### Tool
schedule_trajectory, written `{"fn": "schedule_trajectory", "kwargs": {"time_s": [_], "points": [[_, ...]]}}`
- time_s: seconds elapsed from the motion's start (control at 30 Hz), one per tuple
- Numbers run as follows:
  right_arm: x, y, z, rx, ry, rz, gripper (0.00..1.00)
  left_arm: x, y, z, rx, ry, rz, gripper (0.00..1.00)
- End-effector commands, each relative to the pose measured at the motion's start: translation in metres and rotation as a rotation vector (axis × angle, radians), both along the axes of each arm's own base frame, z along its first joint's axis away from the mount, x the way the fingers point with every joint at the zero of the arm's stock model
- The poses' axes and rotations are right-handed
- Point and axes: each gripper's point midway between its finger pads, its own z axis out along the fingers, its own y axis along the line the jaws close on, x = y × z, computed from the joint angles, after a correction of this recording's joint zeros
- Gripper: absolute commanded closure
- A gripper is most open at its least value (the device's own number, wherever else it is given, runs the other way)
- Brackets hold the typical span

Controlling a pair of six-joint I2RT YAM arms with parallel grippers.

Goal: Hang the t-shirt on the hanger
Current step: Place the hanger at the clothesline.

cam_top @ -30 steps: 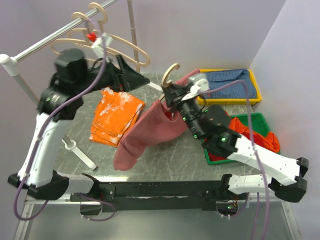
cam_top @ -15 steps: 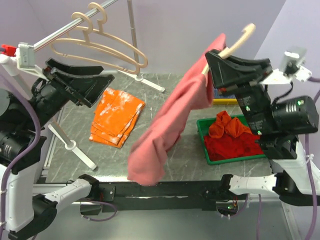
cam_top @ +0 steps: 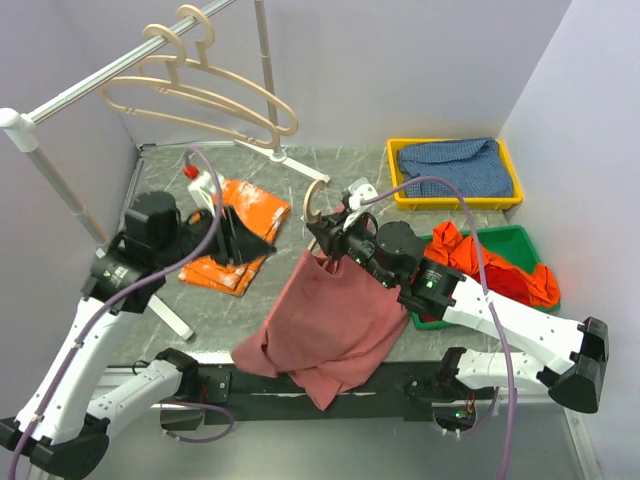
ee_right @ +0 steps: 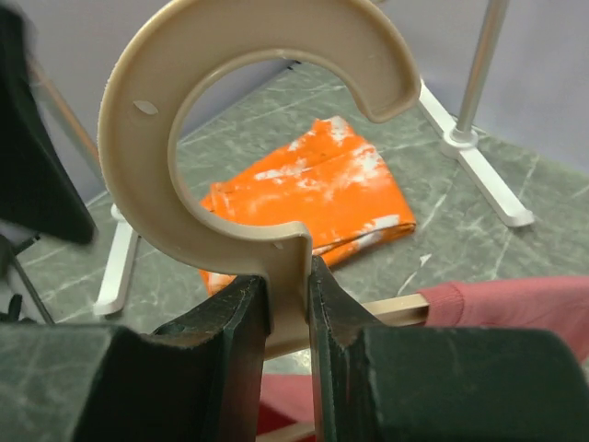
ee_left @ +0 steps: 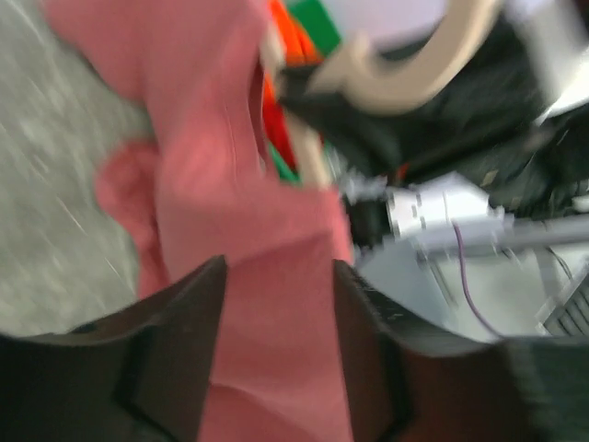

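The dusty-rose t-shirt hangs from the beige hanger over the middle of the table, its lower part spread wide at the front edge. My right gripper is shut on the hanger's neck, just under the round hook. A hanger arm and a fold of t-shirt show beyond it. My left gripper is open just left of the shirt. In the blurred left wrist view its gripper frames the t-shirt, jaws apart. Whether the cloth touches them is unclear.
Two more beige hangers hang on the rail at the back left. An orange cloth with white marks lies under my left gripper. A green bin holds a red-orange garment. A yellow tray holds a blue cloth.
The right arm has come down from high at the right, bringing hanger and t-shirt to the table's middle. The left arm has come down beside the shirt.
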Motion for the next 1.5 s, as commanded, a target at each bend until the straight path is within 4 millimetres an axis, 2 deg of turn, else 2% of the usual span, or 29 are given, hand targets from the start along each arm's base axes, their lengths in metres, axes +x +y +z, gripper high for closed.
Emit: {"fn": "schedule_trajectory", "kwargs": {"time_s": [0.0, 0.03, 0.1, 0.13, 0.23, 0.3, 0.43, 0.47, 0.57, 0.73, 0.83, 1.03, 1.17, 1.3, 1.47], "points": [[-0.008, -0.008, 0.082, 0.263, -0.157, 0.021, 1.0, -0.042, -0.006, 0.001, -0.072, -0.011, -0.18, 0.42], [-0.007, -0.007, 0.077, 0.264, -0.148, 0.016, 1.0, -0.04, -0.004, -0.012, -0.037, 0.03, -0.159, 0.42], [-0.005, -0.005, 0.073, 0.26, -0.146, 0.016, 1.0, -0.043, -0.003, -0.023, -0.017, 0.045, -0.173, 0.42], [-0.005, -0.004, 0.073, 0.257, -0.151, 0.016, 1.0, -0.051, -0.005, -0.029, -0.03, 0.068, -0.217, 0.42], [-0.001, 0.0, 0.072, 0.242, -0.155, 0.01, 1.0, -0.063, -0.01, -0.028, -0.082, 0.067, -0.295, 0.41], [0.001, 0.004, 0.069, 0.226, -0.155, 0.01, 1.0, -0.069, -0.012, -0.023, -0.106, 0.06, -0.333, 0.38], [0.001, 0.011, 0.063, 0.198, -0.153, 0.021, 1.0, -0.064, -0.009, -0.017, -0.09, 0.027, -0.294, 0.34], [0.0, 0.013, 0.061, 0.189, -0.153, 0.023, 1.0, -0.055, -0.007, -0.017, -0.07, 0.007, -0.245, 0.34], [-0.005, 0.017, 0.058, 0.165, -0.16, 0.029, 1.0, -0.047, -0.002, -0.011, -0.029, -0.02, -0.184, 0.34], [-0.004, 0.018, 0.056, 0.144, -0.169, 0.016, 1.0, -0.056, -0.008, 0.005, -0.085, -0.042, -0.257, 0.35], [-0.004, 0.019, 0.061, 0.152, -0.174, 0.019, 1.0, -0.067, -0.014, -0.007, -0.105, 0.019, -0.357, 0.36], [-0.007, 0.027, 0.065, 0.105, -0.209, 0.011, 1.0, -0.067, -0.015, -0.032, -0.1, 0.105, -0.356, 0.35], [-0.012, 0.036, 0.065, 0.091, -0.224, 0.01, 1.0, -0.068, -0.018, -0.03, -0.128, 0.106, -0.37, 0.35], [-0.016, 0.045, 0.068, 0.087, -0.235, 0.011, 1.0, -0.069, -0.022, -0.041, -0.134, 0.135, -0.377, 0.38], [-0.018, 0.048, 0.075, 0.1, -0.25, 0.001, 1.0, -0.078, -0.028, -0.053, -0.155, 0.196, -0.396, 0.46]]}}
